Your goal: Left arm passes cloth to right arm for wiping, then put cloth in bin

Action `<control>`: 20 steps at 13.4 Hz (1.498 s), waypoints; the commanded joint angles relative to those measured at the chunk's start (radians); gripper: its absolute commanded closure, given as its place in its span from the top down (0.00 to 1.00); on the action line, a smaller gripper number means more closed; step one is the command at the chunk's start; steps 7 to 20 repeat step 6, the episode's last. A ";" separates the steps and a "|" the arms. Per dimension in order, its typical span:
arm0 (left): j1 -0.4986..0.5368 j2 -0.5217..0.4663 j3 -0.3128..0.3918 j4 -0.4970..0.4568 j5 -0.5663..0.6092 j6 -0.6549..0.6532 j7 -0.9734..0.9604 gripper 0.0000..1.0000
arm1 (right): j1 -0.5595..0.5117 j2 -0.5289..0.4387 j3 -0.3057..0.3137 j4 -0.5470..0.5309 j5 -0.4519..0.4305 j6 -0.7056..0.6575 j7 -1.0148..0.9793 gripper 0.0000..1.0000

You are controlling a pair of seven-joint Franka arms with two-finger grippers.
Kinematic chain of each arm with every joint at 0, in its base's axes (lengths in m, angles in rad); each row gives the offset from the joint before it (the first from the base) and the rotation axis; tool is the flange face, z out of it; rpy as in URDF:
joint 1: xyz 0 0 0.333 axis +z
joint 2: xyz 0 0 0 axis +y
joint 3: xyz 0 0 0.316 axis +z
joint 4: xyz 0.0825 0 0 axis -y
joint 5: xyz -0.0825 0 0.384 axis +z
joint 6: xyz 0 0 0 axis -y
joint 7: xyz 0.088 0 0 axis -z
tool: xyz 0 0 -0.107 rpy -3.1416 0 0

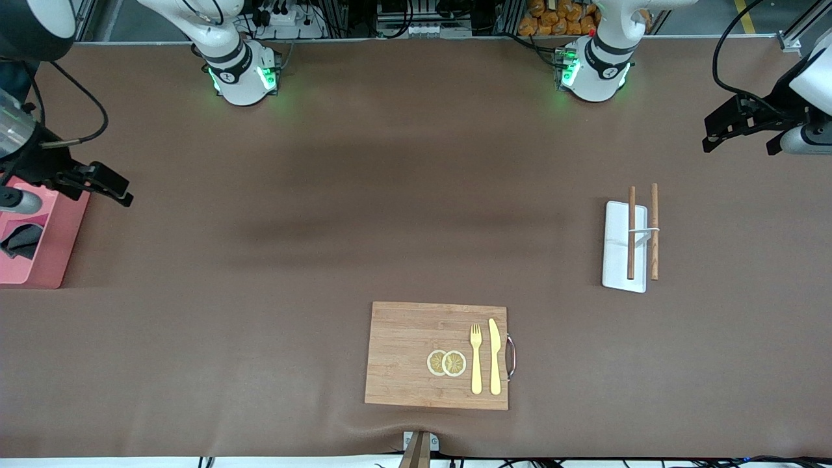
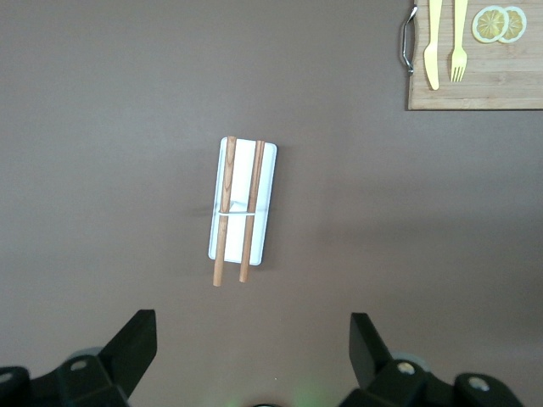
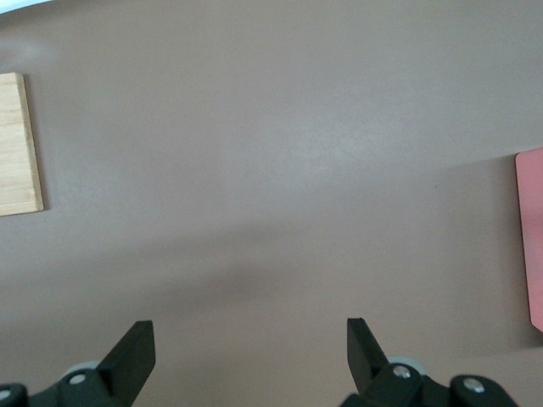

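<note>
The cloth point(image 1: 23, 239) lies crumpled inside the pink bin point(image 1: 55, 250) at the right arm's end of the table, its dark grey face up. My right gripper point(image 1: 97, 190) hangs open and empty over the table right beside the bin. In the right wrist view the right gripper point(image 3: 250, 332) is spread wide over bare brown table, with the bin's edge point(image 3: 531, 237) at the side. My left gripper point(image 1: 741, 143) hangs open and empty over the left arm's end of the table. In the left wrist view the left gripper point(image 2: 251, 326) shows only table between its fingers.
A white rack with two wooden rods point(image 1: 625, 244) lies toward the left arm's end, also seen from the left wrist point(image 2: 243, 203). A wooden cutting board point(image 1: 406, 338) with a yellow fork, a knife and lemon slices sits near the front edge.
</note>
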 commanded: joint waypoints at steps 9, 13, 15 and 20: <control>0.002 -0.008 -0.003 0.003 0.012 0.004 0.004 1.00 | 0.007 0.030 0.013 0.058 -0.009 -0.023 -0.002 1.00; 0.002 -0.008 -0.003 0.003 0.012 0.004 0.004 1.00 | 0.007 0.030 0.013 0.058 -0.009 -0.023 -0.002 1.00; 0.002 -0.008 -0.003 0.003 0.012 0.004 0.004 1.00 | 0.007 0.030 0.013 0.058 -0.009 -0.023 -0.002 1.00; 0.002 -0.008 -0.003 0.003 0.012 0.004 0.004 1.00 | 0.007 0.030 0.013 0.058 -0.009 -0.023 -0.002 1.00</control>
